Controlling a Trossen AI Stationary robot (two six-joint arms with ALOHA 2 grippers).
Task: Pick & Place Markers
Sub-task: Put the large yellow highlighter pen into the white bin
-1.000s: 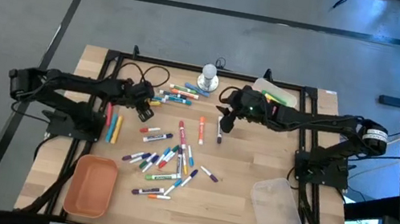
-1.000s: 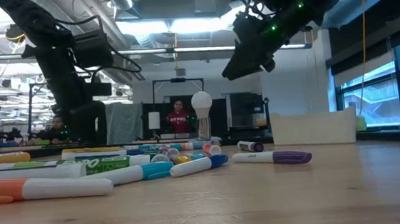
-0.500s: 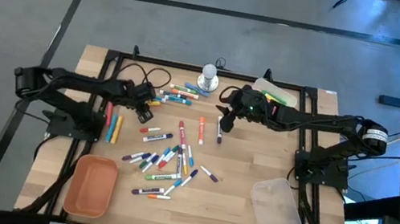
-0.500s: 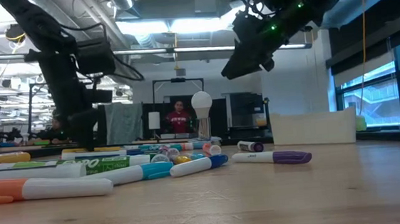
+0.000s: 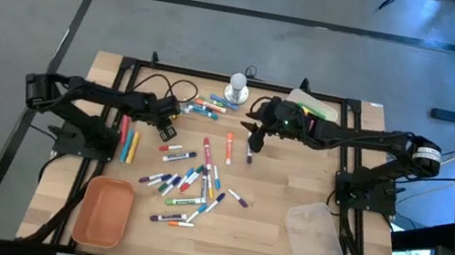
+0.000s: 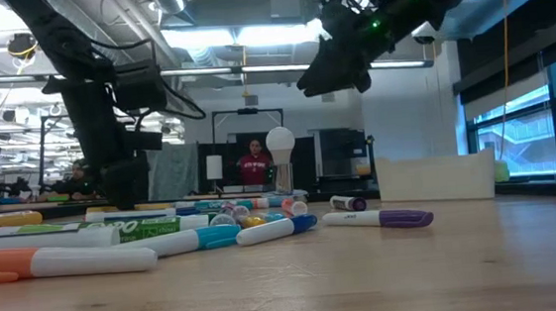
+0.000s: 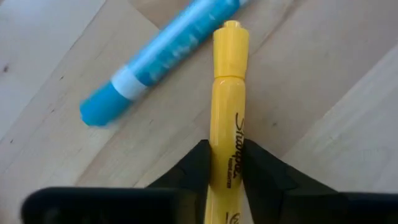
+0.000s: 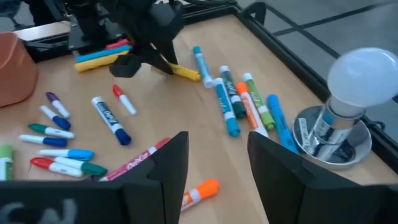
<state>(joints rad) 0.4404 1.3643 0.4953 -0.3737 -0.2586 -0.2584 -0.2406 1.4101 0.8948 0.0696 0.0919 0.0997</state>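
In the left wrist view the left gripper [image 7: 225,163] has its two dark fingers [image 7: 189,171] pressed against both sides of a yellow marker [image 7: 228,112], which lies on the wooden table [image 7: 323,93]. Whether the marker is already lifted, I cannot tell. A light blue marker [image 7: 158,59] lies just beside the yellow one, in the upper left of that frame, and its end comes near the yellow cap.

In the high view the left gripper [image 5: 170,116] is at the left of the table centre, above the upper end of the markers [image 5: 191,180], which are scattered across the middle of the table. The orange tray [image 5: 103,211] is at the lower left and the clear container [image 5: 315,238] at the lower right.

The right gripper [image 5: 254,138] hangs in the air above the upper middle of the table. Its fingers [image 8: 163,163] stand spread with nothing between them. The white bulb-shaped object [image 8: 348,106] stands at the right of the right wrist view.
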